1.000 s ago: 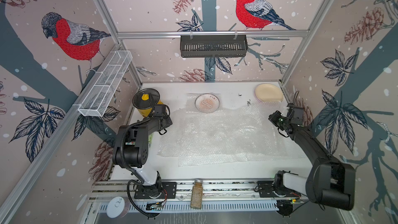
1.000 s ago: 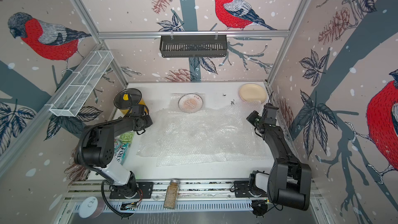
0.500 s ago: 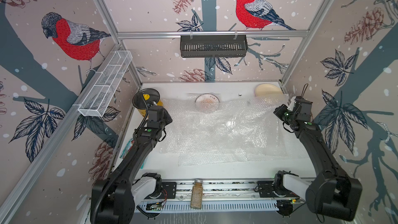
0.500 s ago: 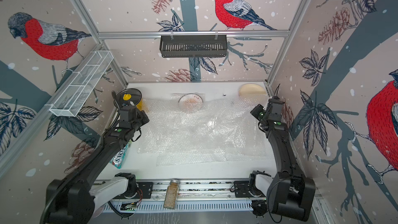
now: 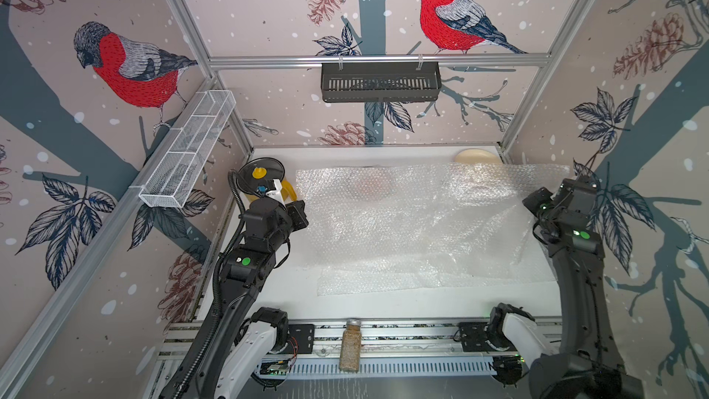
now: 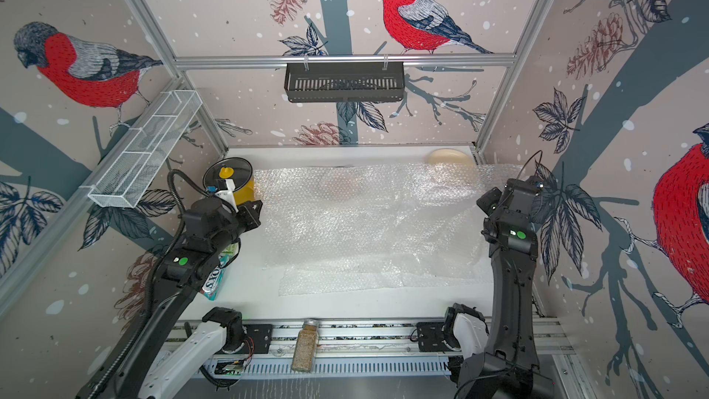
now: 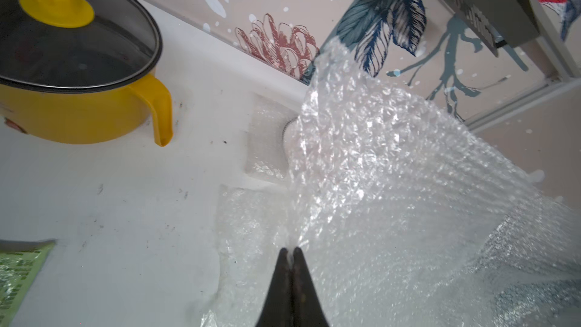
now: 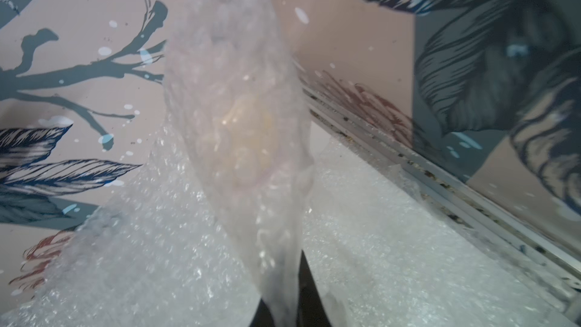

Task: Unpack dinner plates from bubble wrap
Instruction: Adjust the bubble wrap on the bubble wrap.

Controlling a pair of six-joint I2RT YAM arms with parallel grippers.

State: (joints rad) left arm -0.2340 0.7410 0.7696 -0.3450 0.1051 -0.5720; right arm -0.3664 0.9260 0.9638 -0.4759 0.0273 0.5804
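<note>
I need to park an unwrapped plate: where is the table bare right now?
The table is bare along the front, between the rail and the near edge of the bubble wrap. A narrower patch lies between the wrap and the left arm, in front of the yellow pot. The back is crowded: pot, lifted wrap, cream plate.

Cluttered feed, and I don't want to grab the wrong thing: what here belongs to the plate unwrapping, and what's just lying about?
Job in hand:
bubble wrap, pinched by the left gripper and right gripper; cream plate; another plate, faint through the wrap.

Lying about:
lidded yellow pot; snack bag; spice jar; white wire basket; black rack.
</note>
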